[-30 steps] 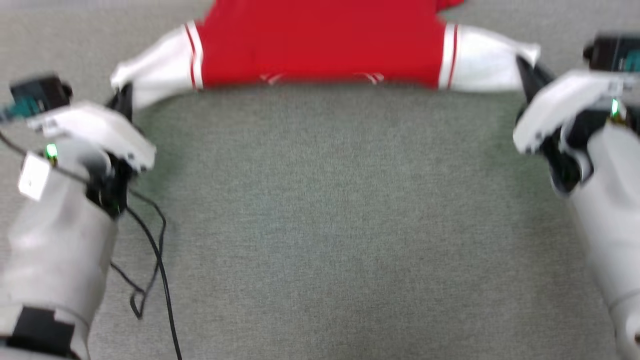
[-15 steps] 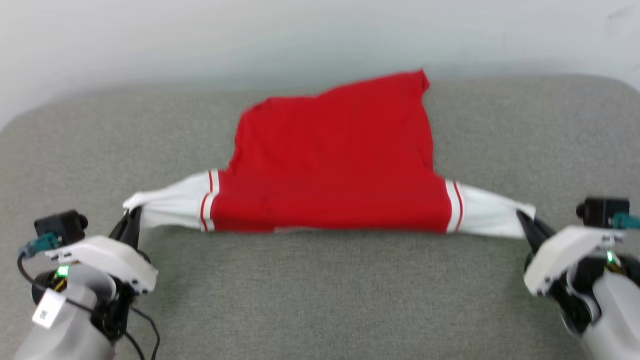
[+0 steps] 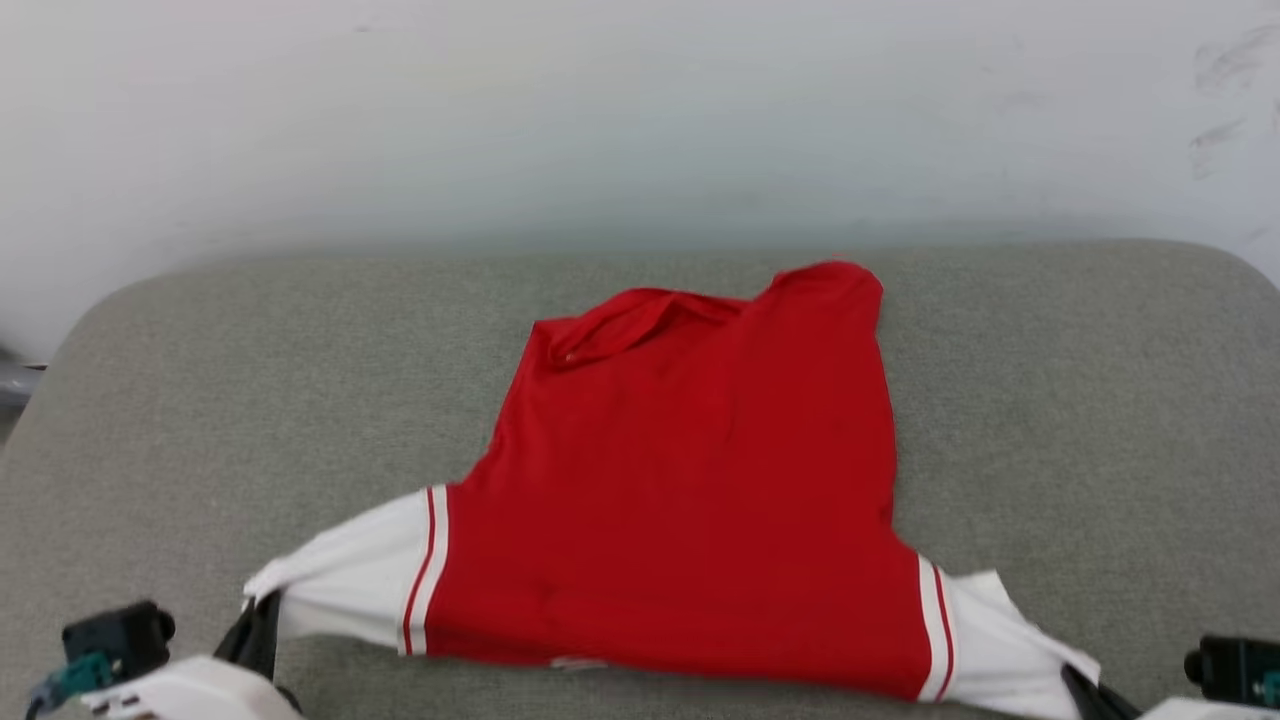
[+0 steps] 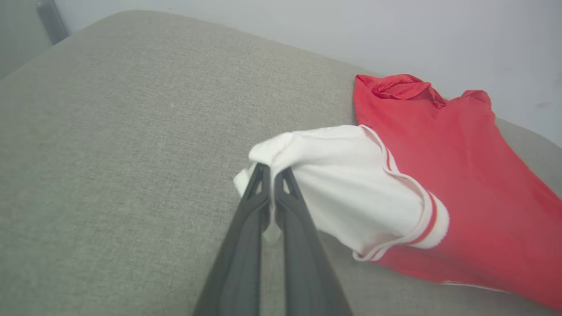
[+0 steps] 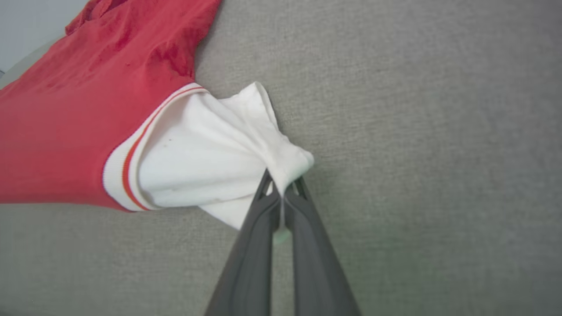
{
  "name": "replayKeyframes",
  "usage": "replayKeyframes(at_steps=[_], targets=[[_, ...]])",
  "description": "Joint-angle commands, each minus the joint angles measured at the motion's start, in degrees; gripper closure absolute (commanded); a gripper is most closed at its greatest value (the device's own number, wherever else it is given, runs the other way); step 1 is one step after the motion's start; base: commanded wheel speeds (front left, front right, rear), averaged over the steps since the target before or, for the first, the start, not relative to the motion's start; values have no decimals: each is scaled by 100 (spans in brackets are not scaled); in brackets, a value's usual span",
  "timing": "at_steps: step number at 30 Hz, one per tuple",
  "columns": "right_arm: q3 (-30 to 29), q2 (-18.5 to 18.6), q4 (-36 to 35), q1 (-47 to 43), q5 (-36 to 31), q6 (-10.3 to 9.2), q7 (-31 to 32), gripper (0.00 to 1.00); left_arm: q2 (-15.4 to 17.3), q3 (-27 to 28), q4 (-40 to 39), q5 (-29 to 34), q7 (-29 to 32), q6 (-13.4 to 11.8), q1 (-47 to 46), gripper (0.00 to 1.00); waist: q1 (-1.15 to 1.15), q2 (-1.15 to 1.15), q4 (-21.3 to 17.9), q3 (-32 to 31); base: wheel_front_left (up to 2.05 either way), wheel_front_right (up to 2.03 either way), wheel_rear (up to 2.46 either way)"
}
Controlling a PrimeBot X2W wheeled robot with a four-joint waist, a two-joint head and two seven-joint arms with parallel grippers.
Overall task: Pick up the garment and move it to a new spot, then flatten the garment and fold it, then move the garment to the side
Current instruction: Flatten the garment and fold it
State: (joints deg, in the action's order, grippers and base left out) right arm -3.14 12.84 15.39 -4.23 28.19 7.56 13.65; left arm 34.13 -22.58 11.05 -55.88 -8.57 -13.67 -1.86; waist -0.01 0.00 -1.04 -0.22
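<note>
The garment (image 3: 690, 500) is a red jersey with white, stripe-trimmed sleeves, lying plain side up on the grey cushion (image 3: 250, 400), hem toward the wall. My left gripper (image 3: 262, 620) at the lower left is shut on the tip of the garment's left white sleeve (image 4: 342, 184); the left wrist view shows the left gripper (image 4: 272, 169) pinching that cloth. My right gripper (image 3: 1085, 685) at the lower right is shut on the other white sleeve (image 5: 210, 153); in the right wrist view the right gripper (image 5: 281, 182) has cloth bunched between its tips. The printed front is hidden underneath.
A pale wall (image 3: 640, 120) rises just behind the cushion's far edge. The cushion's rounded corners (image 3: 90, 310) fall away at left and right. Bare grey cushion lies on either side of the garment.
The head camera has tilted up, so the wall now shows. Both grippers stay shut on the sleeves, and the garment lies stretched between them.
</note>
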Motion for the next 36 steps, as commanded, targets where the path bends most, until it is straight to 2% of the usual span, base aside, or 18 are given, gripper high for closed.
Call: replayKeyframes(at_steps=[1, 5, 8, 11, 16, 18, 19, 24, 28, 32, 36], targets=[[-260, -151, -361, -344, -162, -14, 197, 100, 126, 96, -301, -62, 39, -221, 329, 100, 1, 0, 45, -66, 0, 0, 0], [-688, -602, -1148, -1009, -552, -13, 678, 100, 266, 70, -903, -140, 243, -540, 901, 100, 1, 0, 111, -81, 0, 0, 0], [-803, -795, -1467, -1345, -767, -13, 947, 100, 285, 16, -1076, -167, 305, -689, 1242, 100, 1, 0, 143, -94, 0, 0, 0], [-800, -898, -1574, -1546, -825, -13, 1140, 100, 238, -48, -1099, -129, 281, -773, 1431, 100, 1, 0, 176, -98, 0, 0, 0], [-759, -963, -1426, -1577, -909, -12, 1199, 100, 94, -226, -996, -18, 179, -708, 1360, 100, 1, 0, 263, -73, 0, 0, 0], [-756, -965, -1425, -1443, -966, -12, 1046, 51, 15, -271, -1004, 57, 86, -621, 1209, 100, 1, 0, 327, -63, 0, 0, 0], [-786, -964, -1438, -1392, -1001, -12, 945, 2, -21, -310, -1008, 69, 60, -565, 1157, 100, 1, 0, 362, -58, 0, 0, 0], [-883, -916, -1611, -1076, -1035, -11, 469, 0, -151, -371, -1077, 209, -127, -397, 829, 100, 1, 0, 516, 15, 0, 0, 0], [-1264, -792, -1598, -485, -1079, -11, 7, 0, -195, -427, -1211, 358, -181, -341, 527, 100, 1, 0, 658, 197, 0, 0, 0], [-1573, -549, -1058, 391, -1064, -10, -199, 0, -327, -507, -1346, 512, -244, -266, 163, 100, 1, 0, 819, 521, 0, 0, 0], [-1571, -223, -281, 1427, -959, -10, -104, 0, -460, -597, -1476, 681, -294, -192, -267, 100, 1, 0, 1027, 929, 0, 0, 0]])
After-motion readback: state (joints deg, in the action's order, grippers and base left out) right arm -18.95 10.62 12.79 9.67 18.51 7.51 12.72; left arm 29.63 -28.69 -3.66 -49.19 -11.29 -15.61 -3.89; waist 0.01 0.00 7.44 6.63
